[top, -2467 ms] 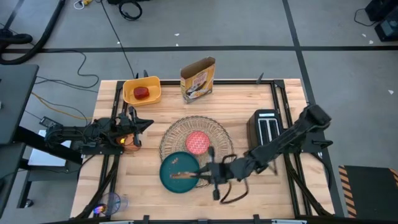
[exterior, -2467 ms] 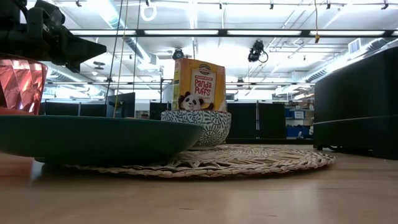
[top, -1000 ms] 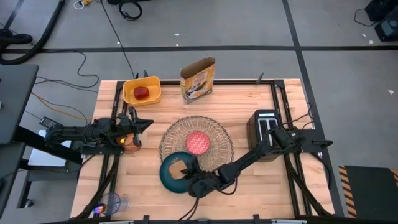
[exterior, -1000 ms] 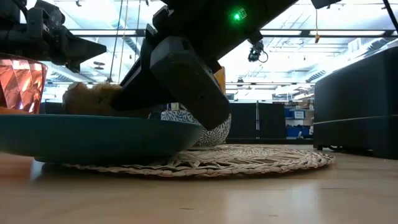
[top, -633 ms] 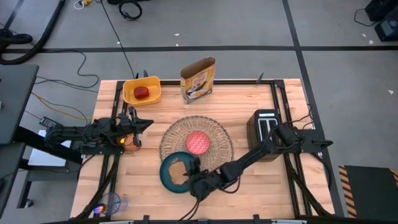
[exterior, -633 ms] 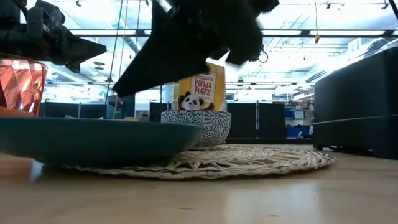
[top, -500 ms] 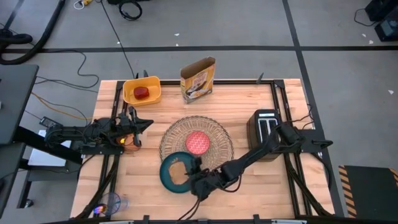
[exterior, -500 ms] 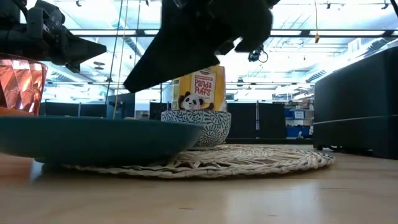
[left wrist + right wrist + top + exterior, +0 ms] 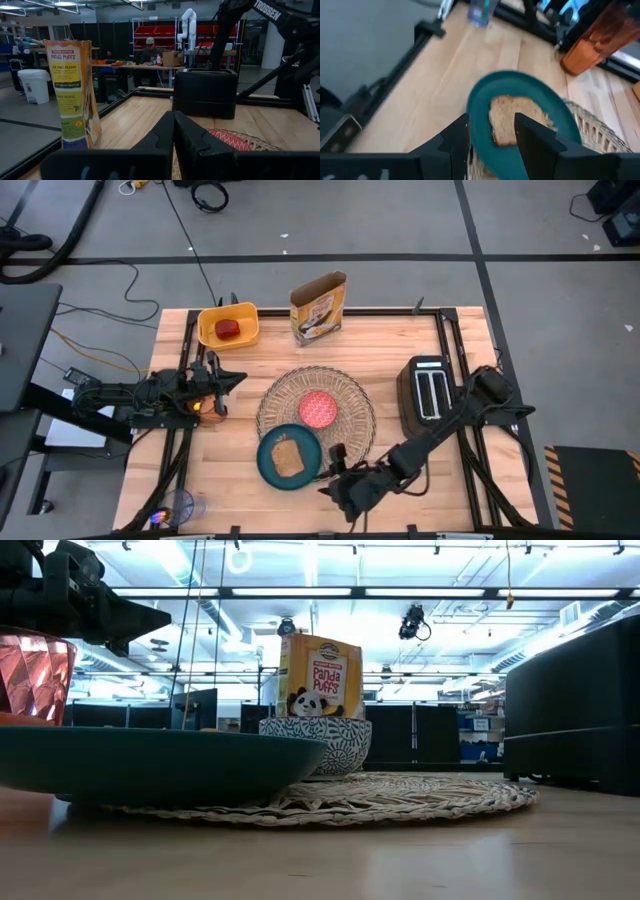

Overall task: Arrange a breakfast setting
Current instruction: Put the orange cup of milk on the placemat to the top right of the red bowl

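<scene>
placemat [image 9: 350, 395]: woven straw, rough | table [image 9: 420, 350]: smooth wood | plate [image 9: 268, 465]: glossy

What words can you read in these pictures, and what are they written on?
"Panda Puffs": on the front of the cereal box, above a panda picture.
"TROSSEN": white letters on the right arm, seen from the left wrist view.
Side panel of the cereal box: small print there, too blurred to read for sure.
Small print along the top of the box front: too small to read.

Past the left gripper's [image 9: 173, 131] closed fingers stand a cereal box [image 9: 75, 95], the black toaster [image 9: 205, 93] and the woven placemat [image 9: 252, 145].
</scene>
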